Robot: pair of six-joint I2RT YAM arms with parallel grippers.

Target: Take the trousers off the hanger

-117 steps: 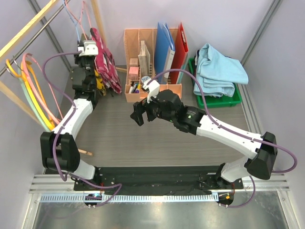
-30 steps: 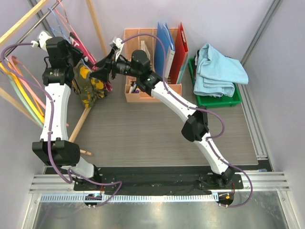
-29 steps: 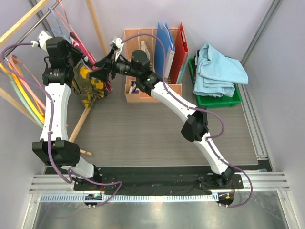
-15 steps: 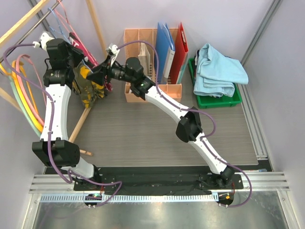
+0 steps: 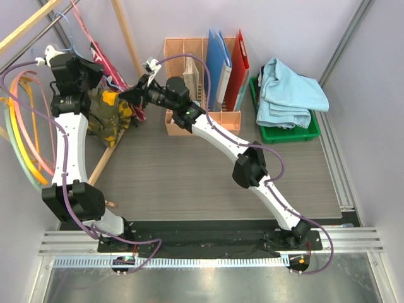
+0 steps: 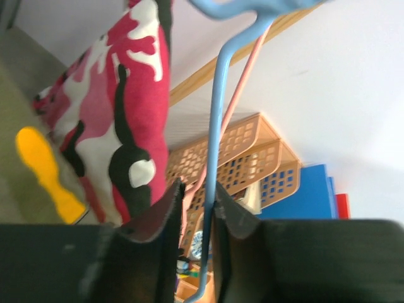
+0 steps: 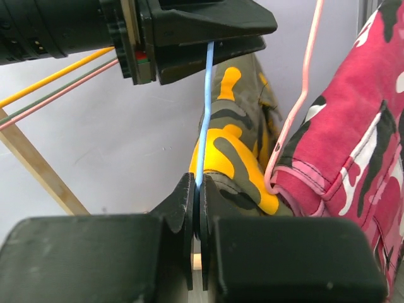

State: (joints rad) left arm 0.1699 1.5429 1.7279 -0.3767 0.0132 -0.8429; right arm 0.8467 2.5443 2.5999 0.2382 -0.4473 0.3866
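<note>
Right wrist view shows the right gripper (image 7: 197, 184) pinched shut on the thin wire of a blue hanger (image 7: 203, 107), with the yellow-olive camouflage trousers (image 7: 243, 158) hanging just behind the fingertips. To their right hang the pink camouflage trousers (image 7: 341, 164), and the wire of a pink hanger (image 7: 304, 95) runs down to their waistband. Higher on the blue wire, the left gripper (image 6: 197, 192) has its jaws narrow with the wire running between them; whether they actually clamp it I cannot tell. From above, both arms reach into the far left corner beside a wooden rack (image 5: 125, 31), where the camouflage trousers hang above the table (image 5: 189, 183). A bundle of coloured hangers (image 5: 19, 139) hangs further left. At the far edge stands an orange organizer (image 5: 180, 123) with a blue folder (image 5: 218, 57) and a red folder (image 5: 241, 60), and to the far right a green tray (image 5: 287, 134) holds a pile of light blue cloth (image 5: 290, 88).
</note>
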